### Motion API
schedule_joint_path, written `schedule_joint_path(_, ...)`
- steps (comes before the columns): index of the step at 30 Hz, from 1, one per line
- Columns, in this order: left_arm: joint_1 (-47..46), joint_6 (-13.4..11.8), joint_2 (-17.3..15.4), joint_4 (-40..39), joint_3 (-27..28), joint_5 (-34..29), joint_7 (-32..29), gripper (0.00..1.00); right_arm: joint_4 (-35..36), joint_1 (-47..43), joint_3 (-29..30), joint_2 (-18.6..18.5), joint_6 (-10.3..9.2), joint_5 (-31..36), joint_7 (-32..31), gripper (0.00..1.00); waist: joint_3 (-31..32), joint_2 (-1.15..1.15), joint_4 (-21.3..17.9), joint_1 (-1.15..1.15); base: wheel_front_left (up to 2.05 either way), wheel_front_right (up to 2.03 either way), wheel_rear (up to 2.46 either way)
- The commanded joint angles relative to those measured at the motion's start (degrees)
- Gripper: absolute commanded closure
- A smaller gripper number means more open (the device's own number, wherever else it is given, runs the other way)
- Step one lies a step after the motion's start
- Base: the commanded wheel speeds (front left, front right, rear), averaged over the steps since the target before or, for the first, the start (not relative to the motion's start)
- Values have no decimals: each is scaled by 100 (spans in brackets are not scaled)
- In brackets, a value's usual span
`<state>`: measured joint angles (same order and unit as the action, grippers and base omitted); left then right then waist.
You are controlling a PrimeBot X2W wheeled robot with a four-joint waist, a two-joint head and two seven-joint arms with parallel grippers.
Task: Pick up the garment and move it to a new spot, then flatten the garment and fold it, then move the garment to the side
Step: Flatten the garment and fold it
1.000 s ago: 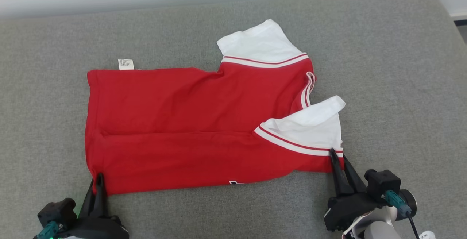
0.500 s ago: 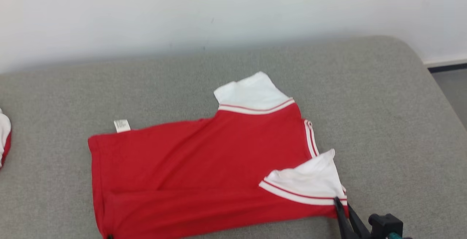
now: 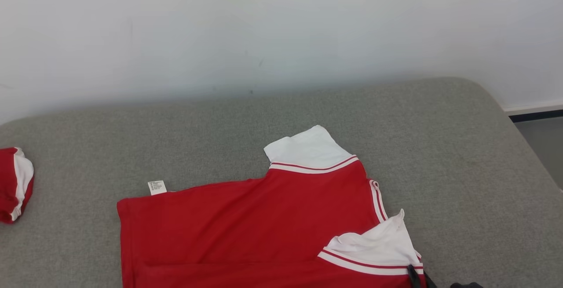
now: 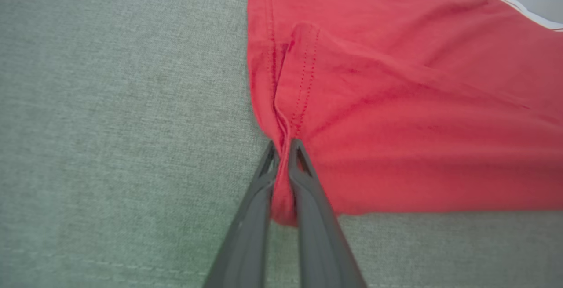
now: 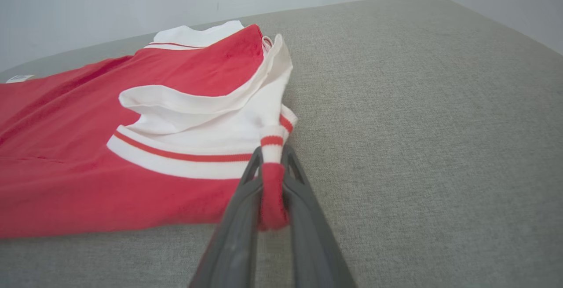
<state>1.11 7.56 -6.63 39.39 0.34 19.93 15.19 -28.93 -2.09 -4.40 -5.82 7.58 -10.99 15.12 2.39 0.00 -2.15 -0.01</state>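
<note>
The garment (image 3: 246, 226) is a red shirt with white sleeves and striped trim, lying partly folded on the grey padded surface (image 3: 462, 169). Its near edge runs off the bottom of the head view. My left gripper (image 4: 283, 145) is shut on the red hem corner of the garment (image 4: 418, 116), which bunches between the fingers. My right gripper (image 5: 272, 154) is shut on the striped seam by the near white sleeve (image 5: 198, 121). In the head view, the tip of my right gripper (image 3: 412, 272) shows at the bottom edge, on the sleeve trim.
Another red and white cloth (image 3: 13, 191) lies at the far left edge of the surface. A white wall (image 3: 264, 28) stands right behind it. The surface's rounded right corner drops to the floor (image 3: 543, 147). Bare grey surface lies to the right of the garment.
The head camera has tilted up, so the garment sits lower in the picture and the wall and the left cloth have come in. Both grippers keep their hold; the near white sleeve stands up more.
</note>
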Motion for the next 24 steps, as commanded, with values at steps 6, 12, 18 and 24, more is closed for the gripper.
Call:
schedule_joint_path(6,-151,-14,-15,-206,182,-243,1,0,85,279,131,70,-15,144,2,0,-276,0,63,1,0,0,0)
schedule_joint_path(12,-267,-14,76,-457,389,-564,3,0,299,469,169,128,-15,320,2,0,-535,0,98,1,0,0,0)
schedule_joint_path(18,-324,-14,166,-756,549,-750,2,0,389,575,31,176,-15,346,2,0,-599,0,111,1,0,0,0)
schedule_joint_path(24,-456,-14,195,-875,534,-814,2,0,445,711,9,218,-15,351,1,0,-657,0,138,1,0,0,0)
